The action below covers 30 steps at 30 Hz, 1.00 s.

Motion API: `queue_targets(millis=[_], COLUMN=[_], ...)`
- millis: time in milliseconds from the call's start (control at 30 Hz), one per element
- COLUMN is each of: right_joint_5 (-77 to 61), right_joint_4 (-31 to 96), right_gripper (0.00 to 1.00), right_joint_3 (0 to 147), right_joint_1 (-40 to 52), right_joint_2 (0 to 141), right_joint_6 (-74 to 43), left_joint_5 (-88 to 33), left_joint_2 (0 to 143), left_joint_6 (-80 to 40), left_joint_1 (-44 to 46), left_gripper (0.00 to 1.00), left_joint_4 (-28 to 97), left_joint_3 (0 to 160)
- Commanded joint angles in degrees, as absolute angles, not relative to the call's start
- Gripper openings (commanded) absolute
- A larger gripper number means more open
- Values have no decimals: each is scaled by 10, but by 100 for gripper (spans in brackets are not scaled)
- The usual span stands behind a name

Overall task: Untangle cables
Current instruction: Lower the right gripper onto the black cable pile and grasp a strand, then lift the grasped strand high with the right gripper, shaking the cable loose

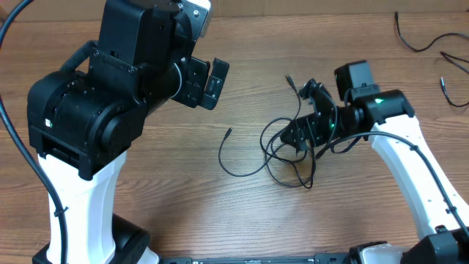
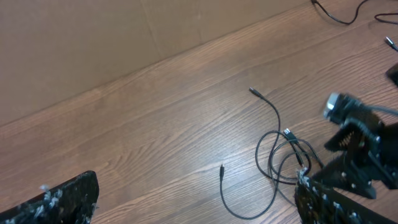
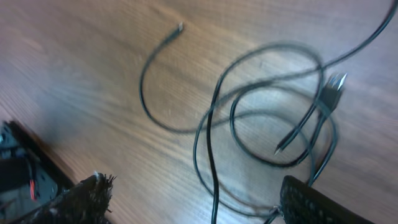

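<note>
The cables (image 1: 289, 165) lie as a small tangle of thin black loops on the wooden table, right of centre. One loose end with a plug (image 1: 229, 132) trails out to the left. My right gripper (image 1: 299, 136) is low over the tangle's upper right part. In the right wrist view it (image 3: 199, 202) is open, with black strands (image 3: 210, 143) running between its fingers. My left gripper (image 1: 212, 82) is raised at the upper left, well away from the tangle. In the left wrist view it (image 2: 196, 205) is open and empty, and the tangle (image 2: 283, 155) lies ahead.
More thin black cords lie at the far right back (image 1: 421, 40) and at the right edge (image 1: 454, 70). The left arm's bulky black body (image 1: 95, 103) fills the left side. A brown cardboard wall (image 2: 93, 37) stands behind the table.
</note>
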<state>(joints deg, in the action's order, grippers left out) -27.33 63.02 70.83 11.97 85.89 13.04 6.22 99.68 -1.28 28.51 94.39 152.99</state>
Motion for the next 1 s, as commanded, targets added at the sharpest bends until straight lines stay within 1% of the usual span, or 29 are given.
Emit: queue_targets(millis=[0, 233, 433, 467, 500, 533, 567, 733, 800, 867, 967], right_joint_5=[-262, -263, -266, -266, -266, -266, -266, -267, -288, -317, -323], right_joint_4=[616, 522, 487, 484, 482, 478, 474, 458, 450, 457, 483], right_gripper=[80, 80, 80, 72, 46, 16, 4, 4, 4, 4, 4], right_joint_3=[665, 555, 496, 488, 481, 474, 467, 461, 466, 492, 564], right_joint_1=[130, 146, 146, 146, 146, 146, 146, 146, 146, 146, 146], right_joint_2=[856, 856, 856, 856, 856, 856, 856, 856, 856, 854, 851], right_joint_6=[135, 89, 88, 88, 88, 88, 87, 76, 66, 61, 34], left_joint_5=[59, 59, 59, 59, 59, 59, 59, 60, 59, 49, 45], left_joint_2=[1001, 1001, 1004, 1006, 1008, 1010, 1013, 1029, 1034, 1034, 1029], left_joint_6=[-8, -8, -8, -8, -8, -8, -8, -8, -8, -8, -5], left_joint_1=[285, 285, 285, 285, 285, 285, 285, 285, 285, 286, 285], left_gripper=[100, 100, 100, 100, 100, 100, 100, 100, 100, 100, 100], left_joint_4=[946, 954, 954, 954, 954, 954, 954, 958, 964, 968, 966], left_joint_3=[1531, 1531, 1531, 1531, 1531, 1531, 1531, 1531, 1531, 1531, 1531])
